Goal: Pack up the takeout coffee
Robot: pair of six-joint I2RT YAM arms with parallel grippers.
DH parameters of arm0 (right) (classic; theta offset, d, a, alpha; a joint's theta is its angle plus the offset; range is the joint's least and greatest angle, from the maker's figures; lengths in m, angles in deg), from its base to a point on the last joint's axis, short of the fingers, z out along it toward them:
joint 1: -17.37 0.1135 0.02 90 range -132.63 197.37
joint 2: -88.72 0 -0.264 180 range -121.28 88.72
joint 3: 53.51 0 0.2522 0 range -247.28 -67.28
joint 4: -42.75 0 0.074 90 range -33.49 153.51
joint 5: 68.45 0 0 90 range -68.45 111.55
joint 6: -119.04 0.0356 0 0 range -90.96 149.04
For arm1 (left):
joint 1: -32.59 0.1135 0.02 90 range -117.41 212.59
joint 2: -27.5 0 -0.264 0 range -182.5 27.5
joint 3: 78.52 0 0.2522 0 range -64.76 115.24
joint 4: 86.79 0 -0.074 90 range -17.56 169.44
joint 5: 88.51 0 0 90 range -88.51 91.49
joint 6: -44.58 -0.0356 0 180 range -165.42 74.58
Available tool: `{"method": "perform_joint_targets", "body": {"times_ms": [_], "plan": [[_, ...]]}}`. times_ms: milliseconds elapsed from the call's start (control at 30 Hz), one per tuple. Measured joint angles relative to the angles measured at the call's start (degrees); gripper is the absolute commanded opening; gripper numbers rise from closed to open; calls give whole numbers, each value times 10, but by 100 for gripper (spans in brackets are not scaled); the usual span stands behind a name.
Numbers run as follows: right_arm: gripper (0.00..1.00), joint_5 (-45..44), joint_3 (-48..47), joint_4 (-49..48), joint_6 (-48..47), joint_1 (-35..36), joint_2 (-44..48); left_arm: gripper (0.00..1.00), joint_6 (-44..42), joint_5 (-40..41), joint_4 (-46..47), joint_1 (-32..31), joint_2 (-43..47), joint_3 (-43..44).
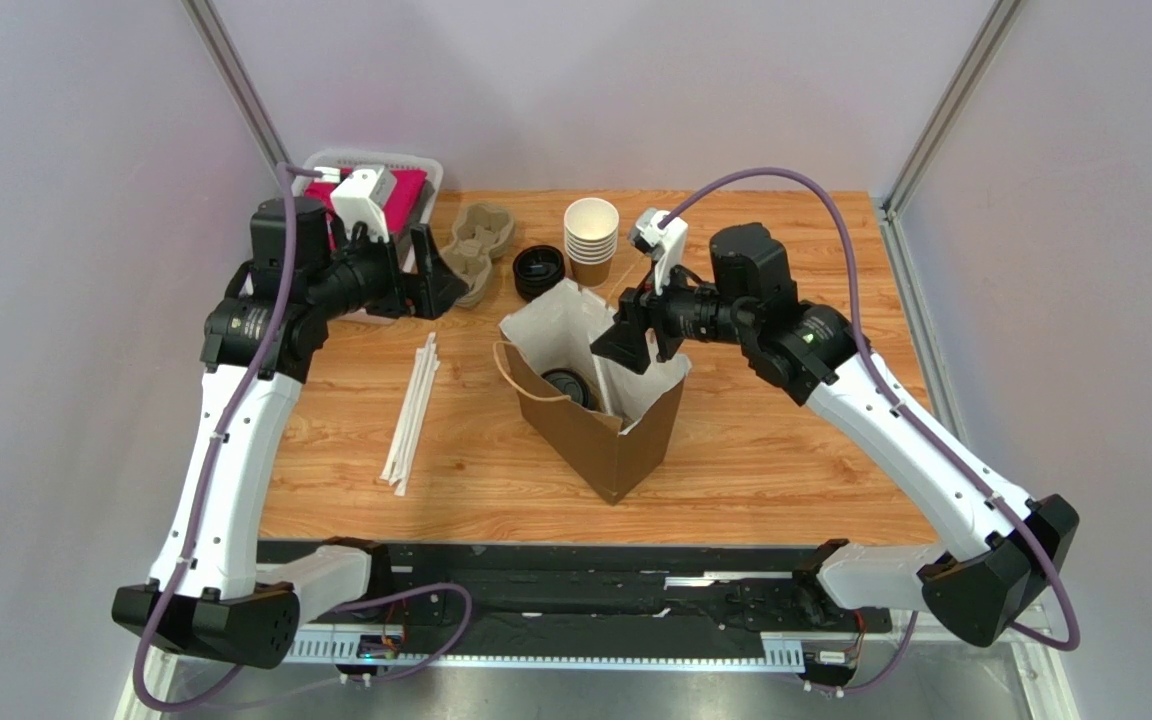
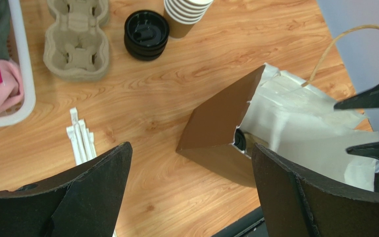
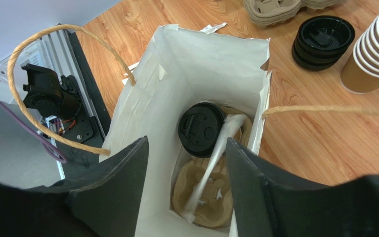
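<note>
The takeout coffee (image 3: 201, 129), a cup with a black lid, sits in a pulp cup carrier (image 3: 211, 197) at the bottom of the open brown paper bag (image 1: 612, 443). A white wrapped straw (image 3: 215, 160) leans inside the bag beside the cup. The lid also shows from above (image 1: 569, 386) and through a tear in the left wrist view (image 2: 240, 140). My right gripper (image 3: 186, 143) is open and empty, just above the bag's mouth (image 1: 630, 345). My left gripper (image 1: 432, 278) is open and empty, off to the bag's left, above the table (image 2: 191, 146).
A stack of lidless cups (image 1: 591, 237), a pile of black lids (image 1: 539, 270) and spare pulp carriers (image 1: 477, 248) stand behind the bag. Wrapped straws (image 1: 414, 408) lie to its left. A white basket (image 1: 379, 158) with pink cloth is at the back left.
</note>
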Motion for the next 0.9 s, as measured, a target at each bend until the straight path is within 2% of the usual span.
{"method": "perform_joint_targets", "body": {"times_ms": [200,300,467,600,733,900], "plan": [[93,-9,-60,41,10,3,-1,99,-35,6,-57,12,-18,7],[97,-31,-108,43,10,3,1,99,-62,9,-94,17,-45,36],[99,-75,-129,38,12,-24,28,99,-111,10,-152,36,-105,114],[99,-99,-101,33,23,-101,63,99,-137,9,-188,42,-140,150],[99,-120,-49,38,25,-173,101,99,-151,7,-207,43,-162,142],[100,-127,30,51,25,-232,141,99,-168,9,-200,44,-161,61]]}}
